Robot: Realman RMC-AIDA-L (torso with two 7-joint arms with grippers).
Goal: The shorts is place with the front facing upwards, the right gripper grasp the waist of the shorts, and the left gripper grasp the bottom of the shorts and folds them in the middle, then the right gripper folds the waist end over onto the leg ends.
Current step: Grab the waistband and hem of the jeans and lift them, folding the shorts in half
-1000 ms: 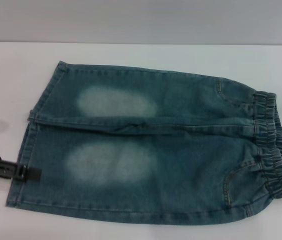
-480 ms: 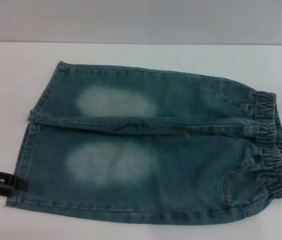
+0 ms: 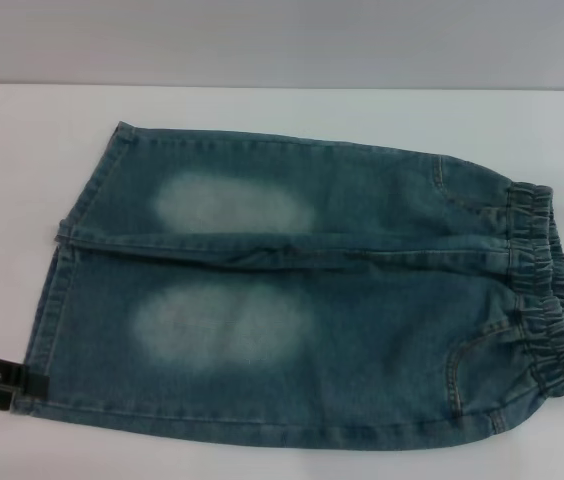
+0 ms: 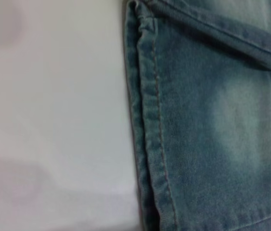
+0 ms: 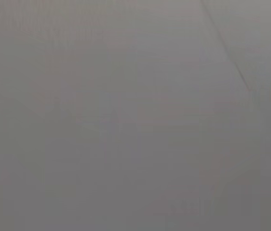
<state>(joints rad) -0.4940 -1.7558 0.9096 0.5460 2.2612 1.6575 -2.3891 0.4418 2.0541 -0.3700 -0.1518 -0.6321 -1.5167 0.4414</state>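
The soft, floppy denim shorts (image 3: pixel 302 300) should be pinched at the stitched bottom (image 3: pixel 47 310) hem, where the left gripper (image 3: pixel 2 378) sits at 8 o'clock, whether spread or closed unclear.

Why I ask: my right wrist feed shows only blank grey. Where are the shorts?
Observer: The shorts lie flat on the white table, waist toward the robot's right.
Operator: Which pincer is near them?
Observer: Only the left pincer, at the corner of the near leg hem; the right pincer isn't visible.
Operator: Is that hem lifted?
Observer: No, the left wrist view shows it lying on the table.
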